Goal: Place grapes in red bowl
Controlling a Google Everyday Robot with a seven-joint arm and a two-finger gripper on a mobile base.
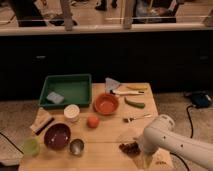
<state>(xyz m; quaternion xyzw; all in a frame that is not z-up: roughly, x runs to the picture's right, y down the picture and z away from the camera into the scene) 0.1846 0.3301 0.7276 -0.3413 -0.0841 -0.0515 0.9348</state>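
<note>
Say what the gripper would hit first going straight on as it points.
Likely the wooden table, right beside the grapes: the gripper points down at their right edge, though depth is unclear.

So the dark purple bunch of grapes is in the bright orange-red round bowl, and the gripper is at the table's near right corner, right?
No. In the camera view the dark purple bunch of grapes lies on the wooden table, outside the bright orange-red round bowl; the gripper is beside it at that corner.

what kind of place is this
Likely a robot test area: a light wooden table holds a green plastic bin and an orange-red round bowl, and the gripper hangs beside dark purple grapes.
</note>
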